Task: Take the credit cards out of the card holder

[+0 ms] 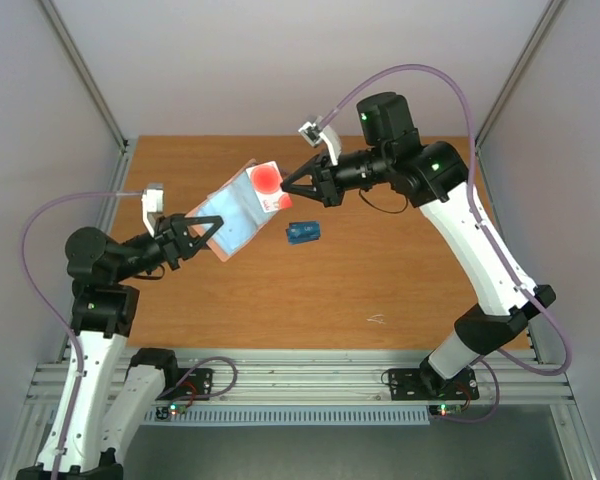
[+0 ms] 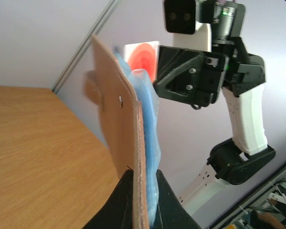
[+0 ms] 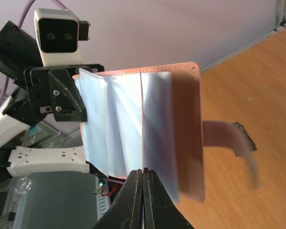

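Top external view: 2 robot arms hold an opened card holder (image 1: pixel 230 218) in the air above the far half of a wooden bench (image 1: pixel 400 290). The left gripper (image 1: pixel 208 236) is clenched on the holder's near corner. The right gripper (image 1: pixel 286 187) is pinched tight on a white card with a red round mark (image 1: pixel 267 180).

To do this step well, the right arm should probably carry the free card away and set it down while the left grip holds firm.

The white card is wholly out of the holder, in front of its far end, its outer end between the right fingertips. A blue card (image 1: pixel 303 232) lies near the bench's middle.
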You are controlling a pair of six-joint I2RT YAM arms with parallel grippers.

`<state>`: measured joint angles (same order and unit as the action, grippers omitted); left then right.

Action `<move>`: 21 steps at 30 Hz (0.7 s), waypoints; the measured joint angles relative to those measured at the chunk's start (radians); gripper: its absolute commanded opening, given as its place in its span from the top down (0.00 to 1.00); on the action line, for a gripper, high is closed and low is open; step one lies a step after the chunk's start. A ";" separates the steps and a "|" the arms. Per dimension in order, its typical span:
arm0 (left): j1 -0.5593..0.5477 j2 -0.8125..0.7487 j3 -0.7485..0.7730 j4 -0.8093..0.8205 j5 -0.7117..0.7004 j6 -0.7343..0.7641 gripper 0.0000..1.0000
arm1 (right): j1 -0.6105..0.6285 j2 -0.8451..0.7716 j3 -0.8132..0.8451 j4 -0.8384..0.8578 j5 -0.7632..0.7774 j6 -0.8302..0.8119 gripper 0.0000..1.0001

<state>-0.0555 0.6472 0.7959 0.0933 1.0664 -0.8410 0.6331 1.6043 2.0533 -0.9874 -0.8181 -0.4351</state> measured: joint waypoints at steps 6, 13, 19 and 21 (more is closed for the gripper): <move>-0.003 0.020 0.070 -0.282 -0.188 0.123 1.00 | -0.065 0.000 0.085 -0.162 0.054 -0.138 0.99; 0.030 0.000 0.072 -0.623 -0.570 0.308 1.00 | -0.070 0.050 -0.004 -0.381 0.262 -0.434 0.99; 0.074 -0.019 0.033 -0.714 -0.648 0.341 1.00 | 0.015 0.188 -0.223 -0.476 0.432 -0.731 0.99; 0.080 -0.019 0.033 -0.721 -0.657 0.347 1.00 | 0.047 0.272 -0.249 -0.489 0.497 -0.798 0.99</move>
<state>0.0250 0.6281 0.8288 -0.6281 0.4099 -0.4942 0.6796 1.8763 1.8046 -1.4769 -0.3210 -1.2335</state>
